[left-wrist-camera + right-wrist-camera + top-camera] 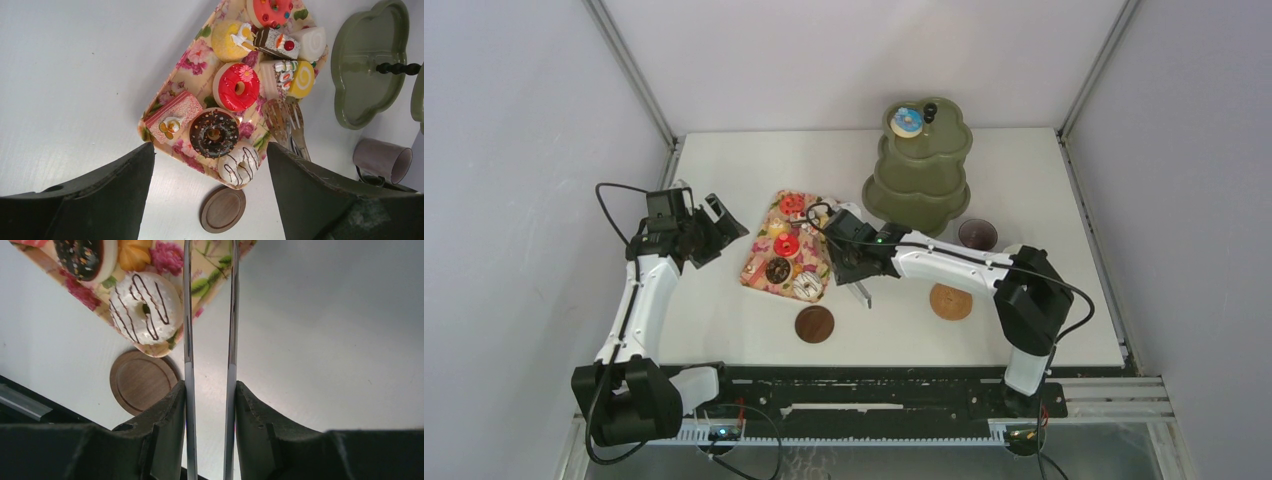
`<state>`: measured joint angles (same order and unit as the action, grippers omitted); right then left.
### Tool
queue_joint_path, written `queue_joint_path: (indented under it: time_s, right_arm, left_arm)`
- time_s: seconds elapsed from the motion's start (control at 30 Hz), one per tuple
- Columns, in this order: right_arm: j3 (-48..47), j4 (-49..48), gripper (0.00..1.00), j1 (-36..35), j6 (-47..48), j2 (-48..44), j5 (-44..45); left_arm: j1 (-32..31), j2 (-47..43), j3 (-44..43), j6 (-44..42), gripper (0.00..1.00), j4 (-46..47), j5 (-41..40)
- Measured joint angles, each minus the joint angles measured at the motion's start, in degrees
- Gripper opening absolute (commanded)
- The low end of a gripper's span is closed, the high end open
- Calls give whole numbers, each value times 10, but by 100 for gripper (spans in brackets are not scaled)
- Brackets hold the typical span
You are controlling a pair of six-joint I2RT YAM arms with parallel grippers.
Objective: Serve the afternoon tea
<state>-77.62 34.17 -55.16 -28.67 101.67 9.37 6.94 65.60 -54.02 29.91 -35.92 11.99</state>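
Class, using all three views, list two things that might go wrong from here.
1. The right claw pinches the tongs by their thin, smooth metal arms; they may twist or slip when squeezed.
2. The white striped donut sits at the very corner of the tray; a clumsy approach with the tongs might knock it off the edge.

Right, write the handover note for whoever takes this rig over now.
Grippers: the left gripper is open and empty, beside the floral tray. The right gripper is shut on the metal tongs, whose tips are at the tray's edge.
Things: most toy pastries sit on the tray. A blue-iced donut is on the top tier of the green tiered stand. The mauve mug is on the table beside it. Both wooden coasters are bare.
Done: one donut served.
Left: the remaining pastries, and probably the mug onto a coaster.
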Motion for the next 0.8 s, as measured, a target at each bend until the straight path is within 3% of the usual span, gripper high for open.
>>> queue_joint_path:
  time_s: [0.8]
  right_arm:
    - [-62, 4, 44, -21, 9, 33, 0]
  left_arm:
    - [0, 0, 0, -4, 87, 0, 0]
